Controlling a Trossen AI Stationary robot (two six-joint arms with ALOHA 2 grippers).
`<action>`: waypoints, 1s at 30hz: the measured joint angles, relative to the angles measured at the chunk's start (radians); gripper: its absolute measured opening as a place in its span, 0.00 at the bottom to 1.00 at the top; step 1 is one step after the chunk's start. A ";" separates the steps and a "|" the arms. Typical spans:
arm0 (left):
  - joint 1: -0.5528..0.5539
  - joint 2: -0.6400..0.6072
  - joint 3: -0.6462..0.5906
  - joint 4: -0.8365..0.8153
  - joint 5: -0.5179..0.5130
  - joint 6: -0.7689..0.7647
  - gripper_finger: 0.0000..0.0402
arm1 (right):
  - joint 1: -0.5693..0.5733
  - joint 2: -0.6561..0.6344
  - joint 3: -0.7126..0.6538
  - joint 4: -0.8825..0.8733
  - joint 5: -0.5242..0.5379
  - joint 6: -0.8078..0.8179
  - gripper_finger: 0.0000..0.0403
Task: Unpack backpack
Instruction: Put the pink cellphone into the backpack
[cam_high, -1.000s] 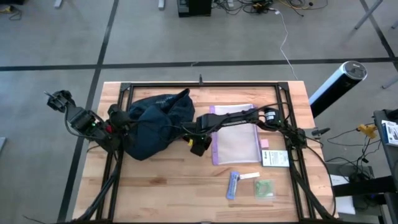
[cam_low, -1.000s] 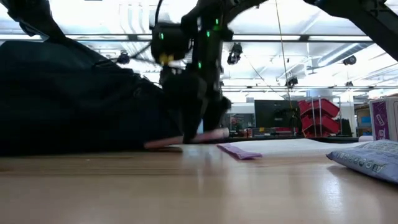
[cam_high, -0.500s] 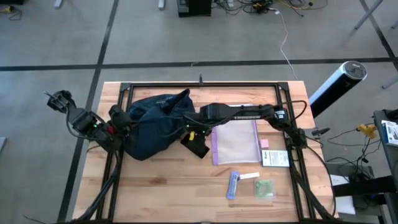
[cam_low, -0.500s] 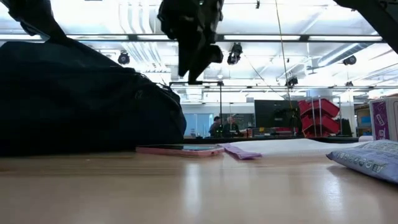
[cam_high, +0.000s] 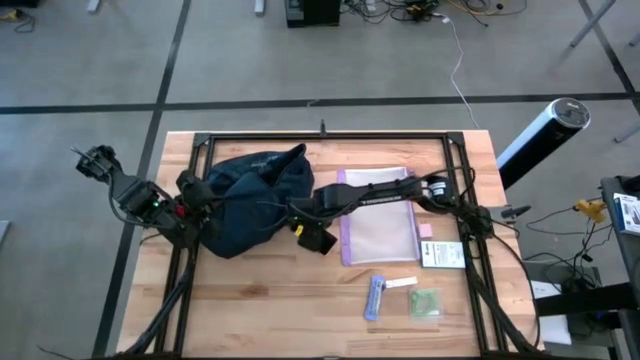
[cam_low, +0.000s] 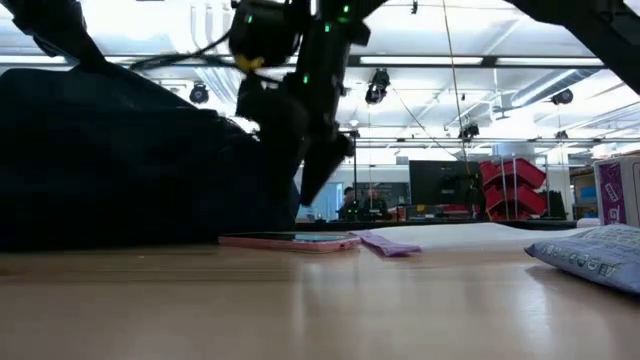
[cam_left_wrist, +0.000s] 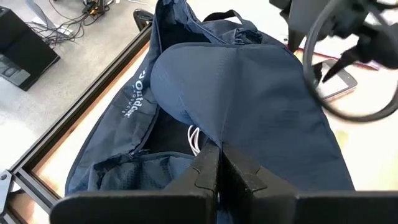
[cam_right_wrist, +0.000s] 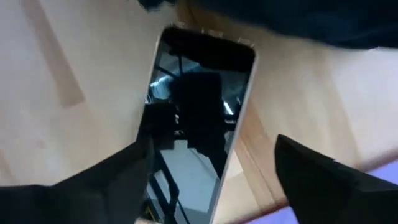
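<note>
Backpack (cam_high: 250, 198) — dark navy soft fabric, rounded, slumped on the left half of the wooden table (cam_high: 260, 300); white lettering shows on one side panel in the left wrist view (cam_left_wrist: 134, 96). In the low view it fills the left of the picture (cam_low: 130, 160).

Left gripper (cam_left_wrist: 217, 163) — at the backpack's left edge, fingers pinched together on a fold of the navy fabric; a white cord (cam_left_wrist: 194, 138) shows in the opening just beyond the fingertips.

Right gripper (cam_high: 300, 222) — reached across from the right side of the table, hanging just off the backpack's right edge and above the tabletop. Fingers spread apart and holding nothing; in the right wrist view they straddle the smartphone (cam_right_wrist: 196, 124) from above without touching it.

Smartphone — pink-edged, dark glass face up, flat on the wood just beside the backpack's right edge (cam_low: 290, 241).

Clear zip pouch (cam_high: 377, 215) — purple-edged, flat, to the right of the phone, under the right arm.

Other items, right front of the table, well apart from the backpack — small white card (cam_high: 442, 255), purple packet (cam_high: 375, 296), green-patterned packet (cam_high: 425, 302).
</note>
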 joint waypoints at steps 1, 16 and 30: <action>0.000 0.000 0.000 0.000 0.000 0.003 0.00 | 0.000 0.007 0.000 0.001 0.000 0.000 0.87; 0.000 0.000 -0.003 0.000 0.002 0.006 0.00 | 0.014 0.116 0.005 0.091 -0.015 0.060 0.99; 0.000 0.000 -0.011 0.001 0.001 0.006 0.00 | 0.018 0.118 -0.043 0.137 0.037 0.063 0.91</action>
